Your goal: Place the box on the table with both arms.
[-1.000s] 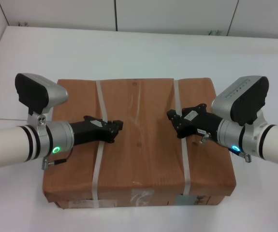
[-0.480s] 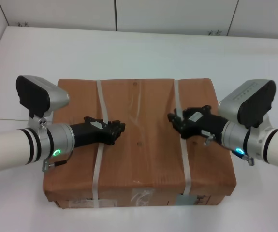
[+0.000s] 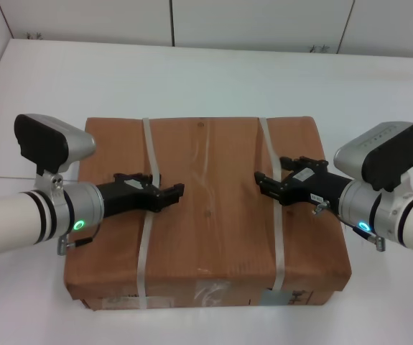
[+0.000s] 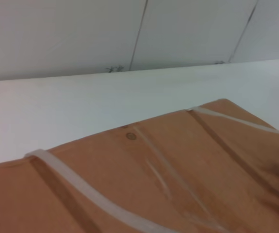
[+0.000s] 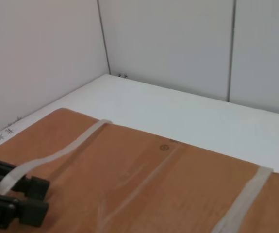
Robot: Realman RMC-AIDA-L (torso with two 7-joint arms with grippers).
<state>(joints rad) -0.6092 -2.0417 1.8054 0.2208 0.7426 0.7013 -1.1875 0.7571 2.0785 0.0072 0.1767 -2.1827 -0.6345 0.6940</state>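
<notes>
Box (image 3: 206, 208) is already down flat on the table (image 3: 206, 72), labels on its near side, so from what I can see the placing part looks basically done. Over the box's top, my left gripper (image 3: 169, 192) sits at the left white strap (image 3: 149, 208) and the right gripper (image 3: 267, 185) at the right white strap (image 3: 269, 201), both pointing toward the clear tape (image 3: 207, 154) down the middle. Left jaws look spread and holding nothing; so do the right. Past the box's far edge it's white tabletop up to the wall. I reckon what's left is pulling both arms off.
</notes>
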